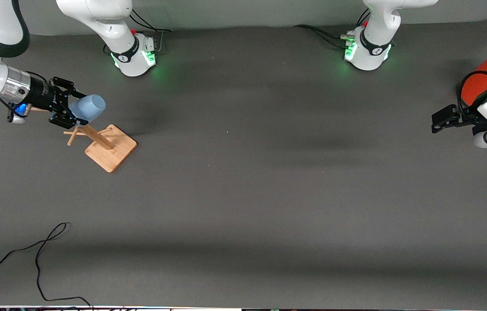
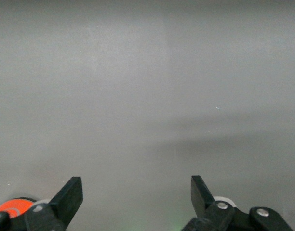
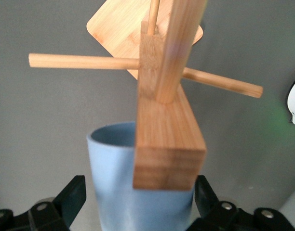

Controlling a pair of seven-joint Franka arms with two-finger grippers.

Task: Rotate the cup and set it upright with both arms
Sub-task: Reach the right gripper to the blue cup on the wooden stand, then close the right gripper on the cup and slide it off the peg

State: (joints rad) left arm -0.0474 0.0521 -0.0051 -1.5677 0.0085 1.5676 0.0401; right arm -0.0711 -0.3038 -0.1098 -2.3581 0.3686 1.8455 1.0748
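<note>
No text, label, brand, number or sign can be read in any of the views. The dark bands on the two arm bases (image 1: 133, 52) carry a small white mark, but it is too small to make out.

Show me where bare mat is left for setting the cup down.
Widest free patch: mid-table between the wooden rack and the waiting left tool. Crowded around the rack, where the right tool brackets the cup; loose cable near the camera edge.
</note>
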